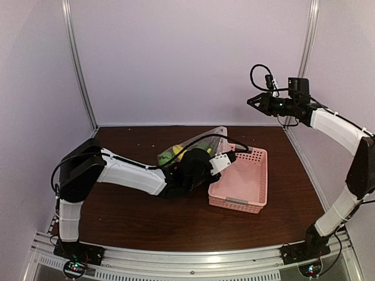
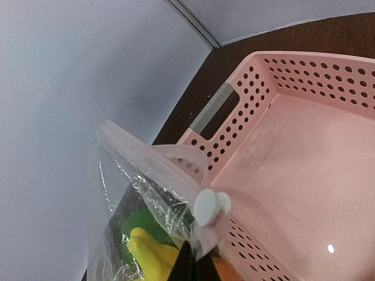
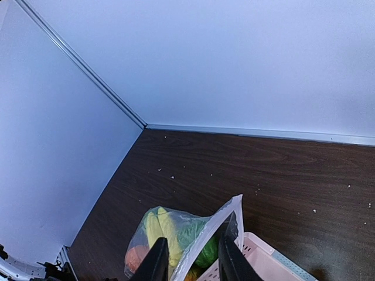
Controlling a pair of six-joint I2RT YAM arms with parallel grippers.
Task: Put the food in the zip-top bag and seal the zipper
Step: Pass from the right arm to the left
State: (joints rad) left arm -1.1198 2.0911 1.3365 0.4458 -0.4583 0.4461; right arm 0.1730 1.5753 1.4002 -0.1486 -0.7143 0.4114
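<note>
White zipper [image 2: 205, 206] pinched in left claw [image 2: 195, 261].

L arm [image 1: 132, 174] lay low, reaching to the right w/ elbow sharply bent. L pincer [image 2: 195, 266] had its tips pinched tight together. R arm [image 1: 343, 130] stood tall, elbow bent, forearm reaching back to the left. R pincer [image 1: 253, 100] hung high up, fingers [image 3: 157, 261] apart.

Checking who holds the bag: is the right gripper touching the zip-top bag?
Apart. The top external view shows the right gripper high in the air, well clear of the zip-top bag below.
</note>
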